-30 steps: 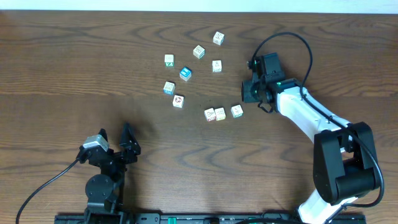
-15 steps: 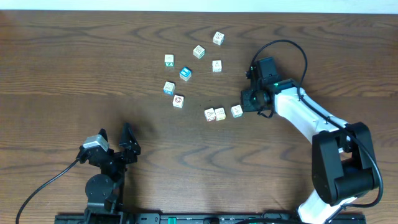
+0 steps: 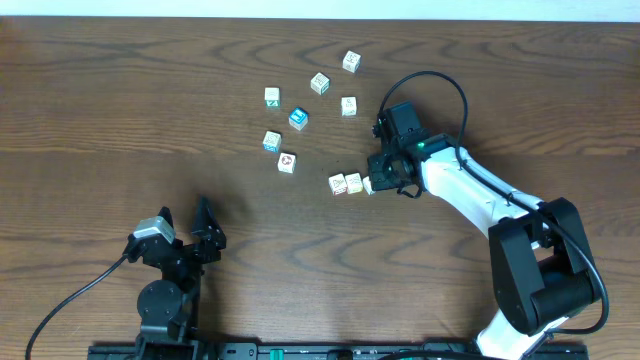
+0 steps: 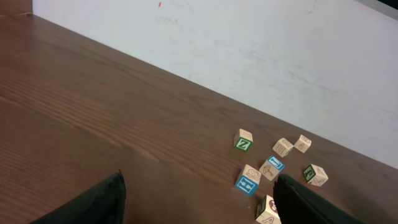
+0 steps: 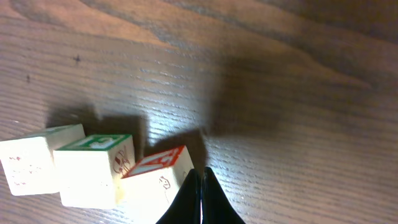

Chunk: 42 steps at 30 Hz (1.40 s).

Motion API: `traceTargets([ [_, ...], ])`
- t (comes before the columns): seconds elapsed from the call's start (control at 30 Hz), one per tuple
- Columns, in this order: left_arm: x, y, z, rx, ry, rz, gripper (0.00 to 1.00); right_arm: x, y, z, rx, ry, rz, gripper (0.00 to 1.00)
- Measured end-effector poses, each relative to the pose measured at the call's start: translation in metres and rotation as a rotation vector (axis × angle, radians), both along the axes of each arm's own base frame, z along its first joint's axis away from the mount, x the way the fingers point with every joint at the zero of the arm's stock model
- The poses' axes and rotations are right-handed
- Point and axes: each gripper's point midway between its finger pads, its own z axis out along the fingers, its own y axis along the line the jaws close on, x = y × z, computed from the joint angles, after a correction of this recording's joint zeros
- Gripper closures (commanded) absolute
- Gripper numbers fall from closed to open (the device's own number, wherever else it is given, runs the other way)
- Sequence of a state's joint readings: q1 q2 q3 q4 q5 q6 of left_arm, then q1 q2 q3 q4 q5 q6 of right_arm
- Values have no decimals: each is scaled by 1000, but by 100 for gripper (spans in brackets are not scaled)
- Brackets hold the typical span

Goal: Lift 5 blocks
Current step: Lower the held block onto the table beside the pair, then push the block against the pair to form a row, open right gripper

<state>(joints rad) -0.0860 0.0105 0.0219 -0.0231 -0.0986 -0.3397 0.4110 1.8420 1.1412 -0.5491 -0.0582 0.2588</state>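
The left hand (image 3: 185, 212) sits wide open, idle by its base. Farther out, the right hand (image 3: 378, 183), pinched shut and empty, has slid left against the end block (image 3: 368, 184), nudging it into its neighbours (image 3: 353, 183). Nothing is lifted yet; other blocks (image 3: 319, 83) lie beyond.

Three blocks (image 3: 353, 183) in a touching row, right end effector (image 3: 379, 180) against the rightmost; other cubes (image 3: 319, 83) scattered behind.

Logging worktop (image 3: 100, 100) as matt, grained dark wood; logging blocks (image 5: 93, 171) as smooth, matt cream wood with printed faces.
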Motion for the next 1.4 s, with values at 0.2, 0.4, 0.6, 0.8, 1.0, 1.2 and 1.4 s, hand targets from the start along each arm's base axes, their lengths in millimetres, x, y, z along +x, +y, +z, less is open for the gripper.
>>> traceTargets([
  [0.2, 0, 0, 0, 0, 0, 0, 23, -14, -12, -7, -49, 60, -25, 99],
  [0.4, 0, 0, 0, 0, 0, 0, 23, -23, -15, -9, -69, 91, -28, 99],
  [0.6, 0, 0, 0, 0, 0, 0, 24, -22, -7, -8, -58, 77, -10, 99],
  [0.8, 0, 0, 0, 0, 0, 0, 23, -25, -1, -8, -42, 83, 5, 99],
  [1.0, 0, 0, 0, 0, 0, 0, 23, -25, 6, -7, -34, 75, 22, 99],
  [1.2, 0, 0, 0, 0, 0, 0, 24, -20, 16, -5, -16, 41, 37, 99],
  [1.4, 0, 0, 0, 0, 0, 0, 23, -15, 18, -3, -6, 19, 37, 99],
])
